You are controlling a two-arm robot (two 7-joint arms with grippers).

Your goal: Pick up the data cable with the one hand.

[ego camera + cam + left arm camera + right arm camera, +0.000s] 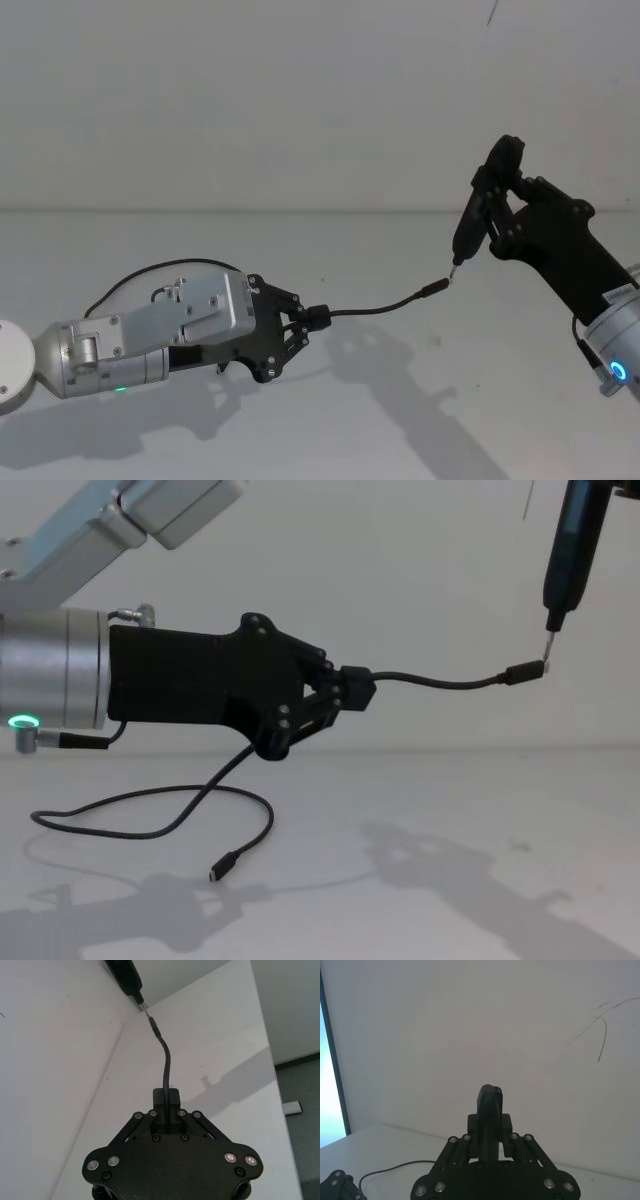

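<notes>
Here the left gripper (352, 691), matte black and angular on a silver cylindrical wrist, is clenched on the data cable (440, 683) above the white table (480, 810), its free end reaching out level toward the robot's right. That end's small plug (525, 672) meets the metal tip of a slim black pen-shaped tool (570, 555), which the right gripper (497, 200) grips upright. The thin, flexible cable's remainder droops behind the left gripper and loops across the table to its other plug (224, 866).
</notes>
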